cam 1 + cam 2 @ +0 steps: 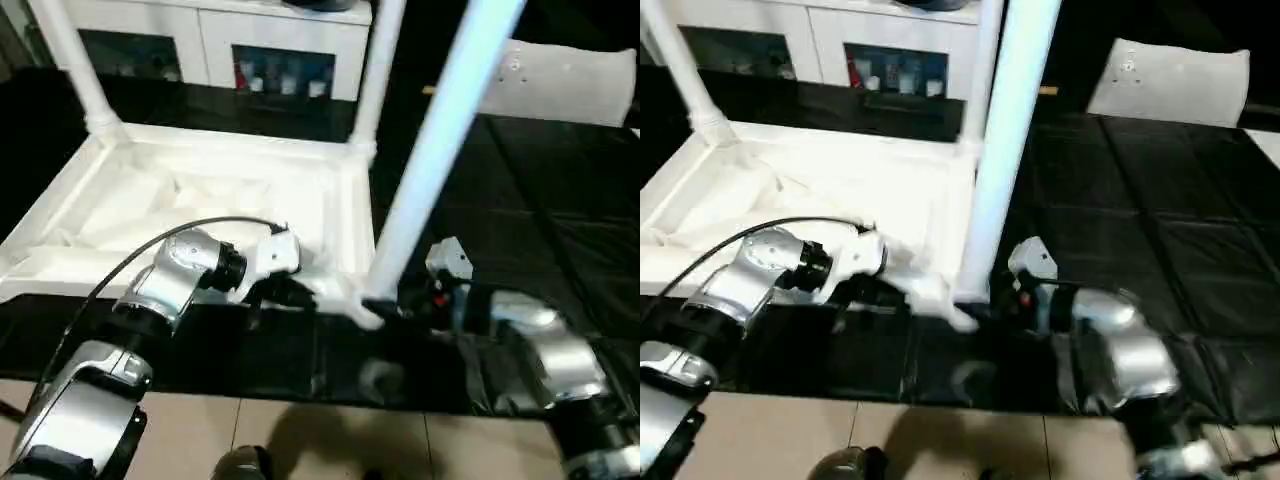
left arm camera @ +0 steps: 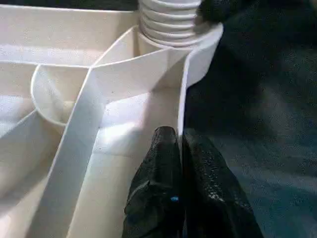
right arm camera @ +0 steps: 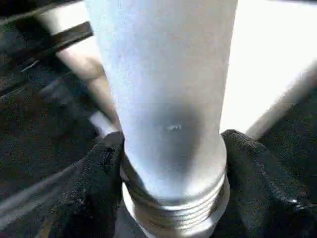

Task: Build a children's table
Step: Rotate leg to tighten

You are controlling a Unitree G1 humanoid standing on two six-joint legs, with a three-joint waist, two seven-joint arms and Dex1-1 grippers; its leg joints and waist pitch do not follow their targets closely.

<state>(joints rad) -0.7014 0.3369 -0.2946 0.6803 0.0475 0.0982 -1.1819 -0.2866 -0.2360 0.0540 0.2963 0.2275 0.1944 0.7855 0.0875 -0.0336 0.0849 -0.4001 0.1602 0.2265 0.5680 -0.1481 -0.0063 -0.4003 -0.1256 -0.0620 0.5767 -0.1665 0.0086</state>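
Children's table top (image 1: 200,200) lies upside down on the black floor mat (image 1: 1160,220), ribbed underside facing up. Two legs (image 1: 70,60) stand upright in the far corner sockets. A third leg (image 1: 440,150) stands tilted at the near right corner socket (image 2: 198,44), its threaded base (image 3: 173,213) showing at the socket mouth.

Left gripper (image 2: 179,148) is at the near rim (image 2: 181,104) of the top, just beside that corner; its fingers are pressed together with the thin rim wall pinched between them.

Right gripper (image 3: 173,163) sits at the foot of the third leg, one black finger (image 3: 94,188) on each side, clamped around the leg just above the thread.

A white cabinet with glass doors (image 1: 270,50) stands behind the table.
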